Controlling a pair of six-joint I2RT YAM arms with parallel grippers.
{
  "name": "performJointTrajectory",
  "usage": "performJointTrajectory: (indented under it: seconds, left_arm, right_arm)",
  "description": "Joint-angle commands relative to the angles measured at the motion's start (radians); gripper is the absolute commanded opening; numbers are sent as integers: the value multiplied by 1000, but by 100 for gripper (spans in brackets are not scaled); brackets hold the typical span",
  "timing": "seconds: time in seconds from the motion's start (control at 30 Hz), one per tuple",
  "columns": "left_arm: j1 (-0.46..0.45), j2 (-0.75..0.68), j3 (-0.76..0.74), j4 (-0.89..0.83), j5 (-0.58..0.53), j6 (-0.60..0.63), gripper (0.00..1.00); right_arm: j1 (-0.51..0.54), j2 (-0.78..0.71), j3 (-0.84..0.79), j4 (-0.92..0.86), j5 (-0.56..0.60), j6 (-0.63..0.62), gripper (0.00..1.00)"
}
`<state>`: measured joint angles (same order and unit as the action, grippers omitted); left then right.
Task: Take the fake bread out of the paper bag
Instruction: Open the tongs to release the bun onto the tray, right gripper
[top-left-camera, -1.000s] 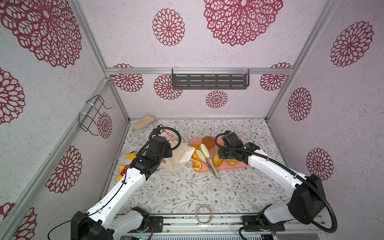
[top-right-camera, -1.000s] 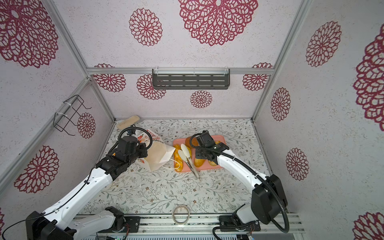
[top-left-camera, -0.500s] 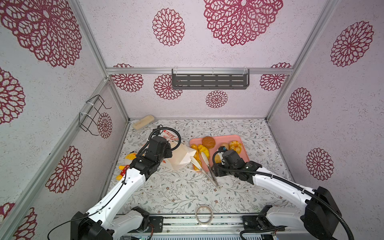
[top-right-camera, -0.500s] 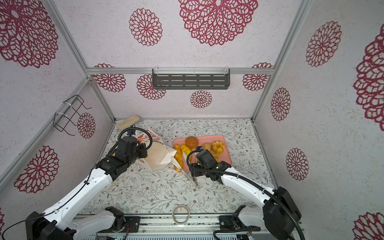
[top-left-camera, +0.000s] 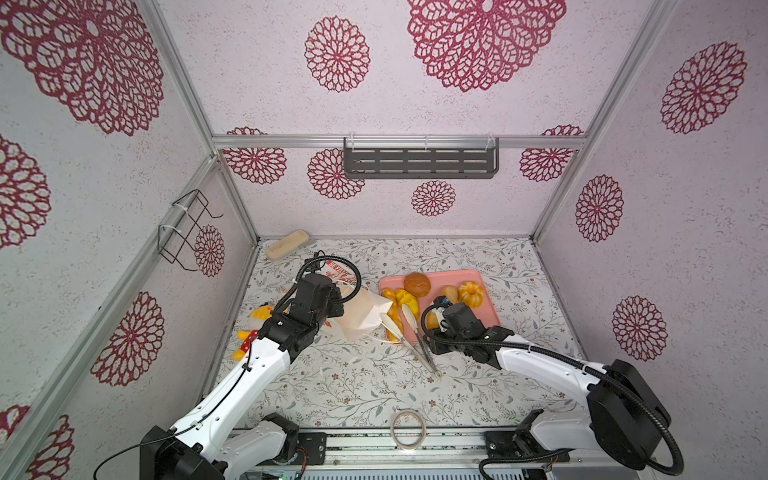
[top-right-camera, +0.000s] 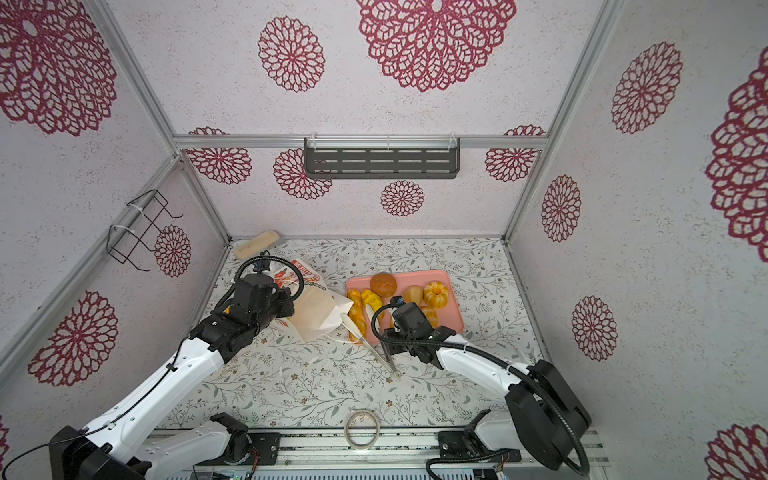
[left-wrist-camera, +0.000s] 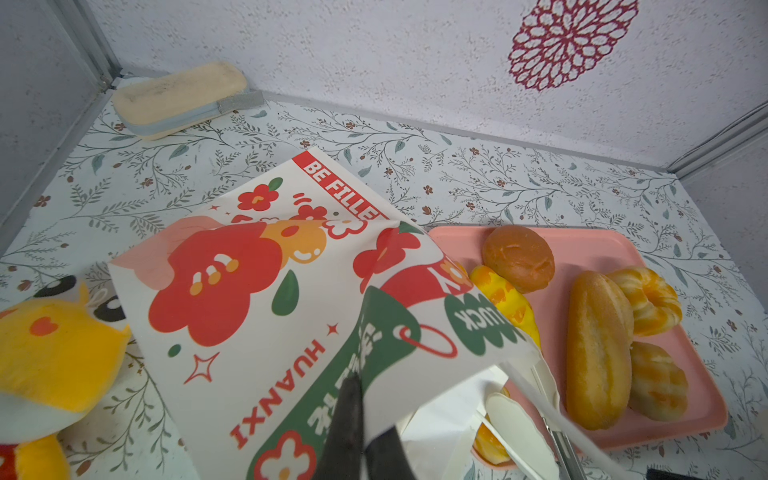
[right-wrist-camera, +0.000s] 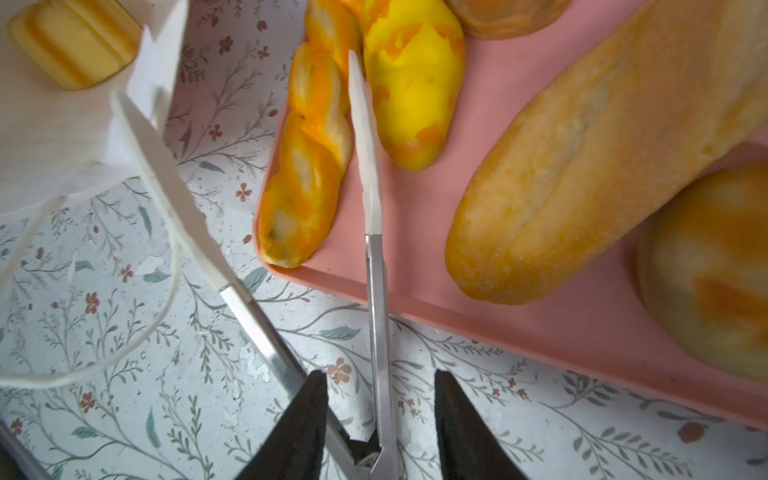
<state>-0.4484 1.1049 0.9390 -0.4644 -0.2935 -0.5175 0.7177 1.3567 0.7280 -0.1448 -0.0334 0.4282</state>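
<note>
Pale speckled walls printed with crimson rosettes close in the cell, joined by aluminium profiles. A grey slotted shelf (top-left-camera: 419, 163) hangs on the back wall and a black wire rack (top-left-camera: 185, 230) on the left wall. The table (top-left-camera: 332, 386) wears a white cloth with a leaf-and-blossom sprig print. A beige oblong block (top-left-camera: 286, 244) lies in its far left corner, a tape ring (top-left-camera: 408, 428) at the front edge and a yellow plush toy (top-left-camera: 259, 316) by the left wall.

The paper bag (top-left-camera: 361, 320) lies on its side left of centre, its mouth toward a pink tray (top-left-camera: 486, 313) just beside it. The fake bread (top-left-camera: 417, 284) is mostly on that tray: a brown round bun, a ring bun, a long loaf, a braided roll and a yellow roll. One ridged yellow piece (right-wrist-camera: 75, 45) shows on white paper at the bag's mouth.

The left gripper (left-wrist-camera: 357, 419) has its jaws pressed together on the bag's paper edge. The right gripper (right-wrist-camera: 378, 374) is low over the table, jaws spread either side of metal tongs (right-wrist-camera: 376, 299) near their hinge. One white tong tip rests on the tray between the braided and yellow rolls, the other at the bag's mouth.
</note>
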Motion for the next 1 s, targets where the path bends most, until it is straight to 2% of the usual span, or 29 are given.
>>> performJointTrajectory:
  seconds: [0.0,0.3,0.6,0.7,0.9,0.97]
  left_arm:
    - [9,-8,-12,-23,2,-6,0]
    - [9,-2,-16,-17,8,-8,0]
    - [10,1,-9,-19,5,2,0]
    - [11,3,-8,-19,6,1,0]
    - [12,4,-2,-20,8,4,0]
    - [13,4,0,-22,8,7,0]
  right_arm:
    - [0,40,14,61,-41,-5,45]
    - [0,169,73,71,-92,-45,46]
    - [0,245,124,42,-112,-69,34]
    - [0,249,129,34,-106,-72,28]
    - [6,209,130,1,-81,-86,5]
    - [10,172,120,-6,-72,-91,0]
